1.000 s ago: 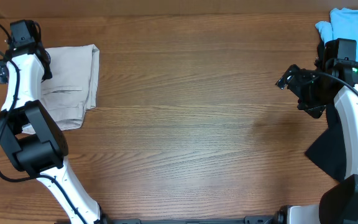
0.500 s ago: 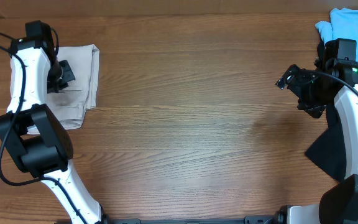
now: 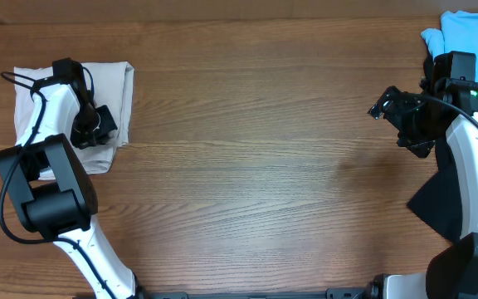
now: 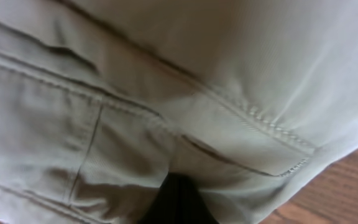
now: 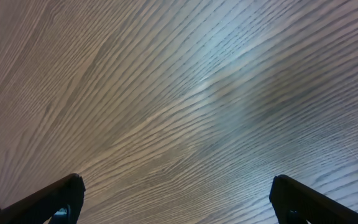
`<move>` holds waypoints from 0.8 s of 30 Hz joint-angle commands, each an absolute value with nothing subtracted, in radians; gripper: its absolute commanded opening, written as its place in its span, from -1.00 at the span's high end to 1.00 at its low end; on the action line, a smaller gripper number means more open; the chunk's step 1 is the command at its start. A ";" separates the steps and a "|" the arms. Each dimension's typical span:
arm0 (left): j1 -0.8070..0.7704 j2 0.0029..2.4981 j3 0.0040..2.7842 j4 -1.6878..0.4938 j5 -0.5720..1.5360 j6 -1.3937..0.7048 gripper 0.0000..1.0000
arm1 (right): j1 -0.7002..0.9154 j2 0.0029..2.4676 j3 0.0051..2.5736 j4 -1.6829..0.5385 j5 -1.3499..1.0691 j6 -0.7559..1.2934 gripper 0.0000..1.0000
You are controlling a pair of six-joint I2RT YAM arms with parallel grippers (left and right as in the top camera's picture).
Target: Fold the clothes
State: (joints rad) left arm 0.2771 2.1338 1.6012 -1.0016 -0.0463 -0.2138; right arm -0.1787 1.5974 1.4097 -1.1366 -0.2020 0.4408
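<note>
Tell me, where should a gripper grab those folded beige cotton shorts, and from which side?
Probably the straight right-hand edge of the folded beige cotton shorts, coming in from the bare wooden table on that side. That edge lies flat and unobstructed, while the shut left gripper and its arm cover the middle.
</note>
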 commanded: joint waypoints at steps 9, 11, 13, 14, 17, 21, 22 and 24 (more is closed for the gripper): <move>0.295 2.012 1.608 -1.011 -0.107 -0.187 0.92 | -0.181 1.596 1.417 -1.131 -0.194 0.438 -1.00; 0.295 2.005 1.608 -1.015 -0.102 -0.187 0.92 | -0.181 1.596 1.417 -1.131 -0.194 0.438 -1.00; 0.295 1.997 1.608 -1.021 -0.074 -0.187 0.92 | -0.181 1.596 1.417 -1.131 -0.194 0.438 -1.00; 0.295 1.996 1.607 -1.021 -0.039 -0.187 0.92 | -0.181 1.596 1.417 -1.131 -0.194 0.438 -1.00; 0.295 1.997 1.603 -1.016 0.056 -0.186 0.92 | -0.181 1.596 1.417 -1.131 -0.194 0.438 -1.00; 0.294 1.999 1.568 -0.980 0.075 -0.186 0.92 | -0.181 1.596 1.417 -1.131 -0.194 0.437 -1.00; 0.294 2.001 1.559 -0.971 0.075 -0.187 0.92 | -0.181 1.596 1.417 -1.131 -0.194 0.438 -1.00; 0.294 2.003 1.523 -0.938 0.075 -0.187 0.92 | -0.181 1.596 1.417 -1.131 -0.194 0.437 -1.00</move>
